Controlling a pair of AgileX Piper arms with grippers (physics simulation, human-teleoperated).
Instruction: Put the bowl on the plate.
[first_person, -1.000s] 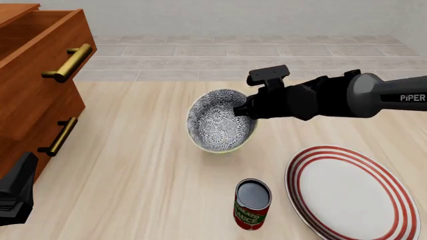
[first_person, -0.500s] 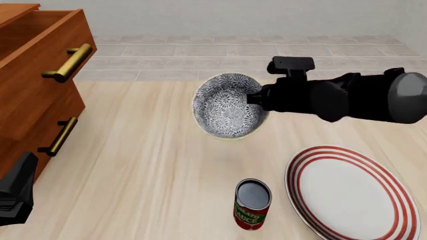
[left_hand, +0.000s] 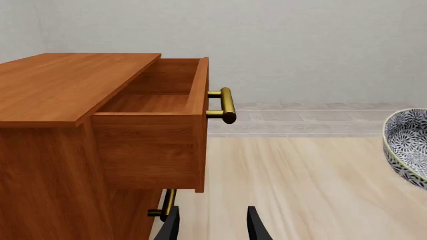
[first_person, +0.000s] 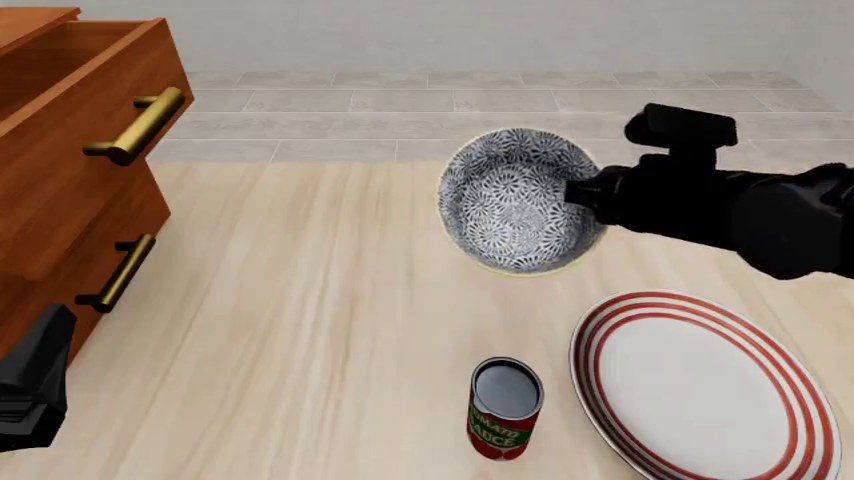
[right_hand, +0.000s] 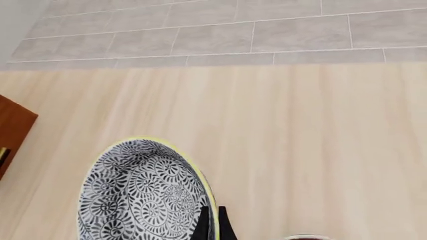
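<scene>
The right gripper (first_person: 582, 193) is carrying the bowl (first_person: 518, 200) tilted above the tabletop (first_person: 294, 330), fingers clamped on its rim, well short of the plate (first_person: 707, 385). Transfer and lowering remain. The left gripper (left_hand: 212, 225) is idling, fingers seemingly apart.

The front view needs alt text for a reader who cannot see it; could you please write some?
The right hand grips the patterned bowl by its rim, tilted above the wooden table. A red-ringed plate lies nearer the camera at right, a can beside it, and a drawer cabinet at left.
</scene>
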